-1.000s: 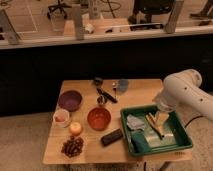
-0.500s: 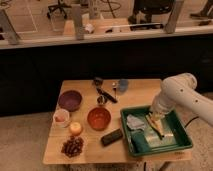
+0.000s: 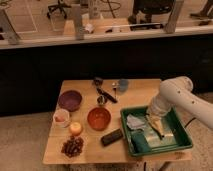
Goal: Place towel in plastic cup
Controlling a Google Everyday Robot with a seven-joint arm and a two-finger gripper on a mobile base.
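Note:
The towel, a crumpled pale grey-blue cloth, lies in the left half of the green tray. My gripper is over the tray, right beside the towel's right edge; the white arm comes down to it from the right. Whether it touches or holds the cloth does not show. The plastic cup, a small blue-grey tumbler, stands upright at the table's far edge, behind the tray and apart from the gripper.
A purple bowl, an orange bowl, a white cup, an orange fruit, grapes, a black block, a tiny metal cup and a dark utensil fill the table's left. The tray also holds a yellowish item.
The arm has dropped a little lower over the tray and shifted slightly left toward the towel. Nothing else on the table has moved.

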